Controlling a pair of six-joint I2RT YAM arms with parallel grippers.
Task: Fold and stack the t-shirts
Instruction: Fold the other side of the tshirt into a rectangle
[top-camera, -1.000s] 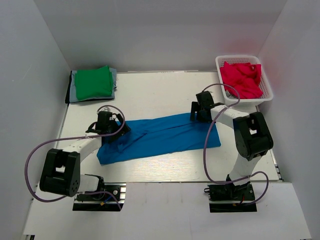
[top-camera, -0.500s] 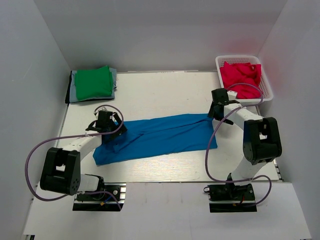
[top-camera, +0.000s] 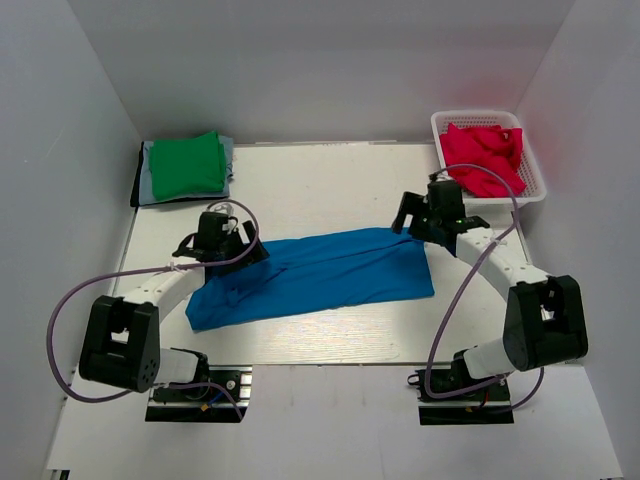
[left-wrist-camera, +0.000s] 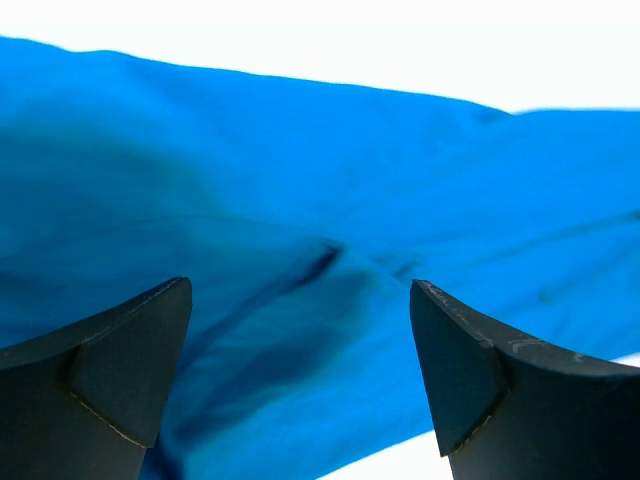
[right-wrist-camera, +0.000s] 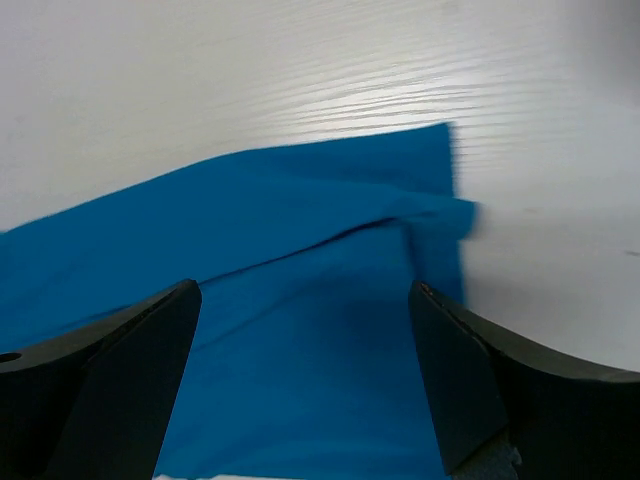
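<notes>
While both arms reach out from the near edge of the white desk (top-camera: 330, 345), the bright blue soft cloth t-shirt (top-camera: 330, 275) lies mid-desk as a long, already narrowed band, slanting from near-left to far-right.

Jaws of the left gripper (top-camera: 232, 248) are spread wide with nothing between them. Its wrist view shows wrinkled blue cloth close under the tips; whether they touch it cannot be told. Over the last second it has crept toward the band's far-left edge.

Jaws of the right gripper (top-camera: 410, 218) are likewise fully parted and empty. It was over the cloth, swung out past the right end, and now hangs at the band's far-right corner, which looks slightly rumpled in the wrist view. The shirt's right end has pulled in a little.

Judgement: both claws are lining up on the far corners for the next fold; no grasp yet.

At the far-left corner a folded green cloth t-shirt (top-camera: 186, 165) tops grey and dark ones (top-camera: 143, 186): the stack is begun. At the far-right corner a white mesh basket (top-camera: 537, 190) holds crumpled crimson-pink t-shirts (top-camera: 485, 158), still unfolded.
</notes>
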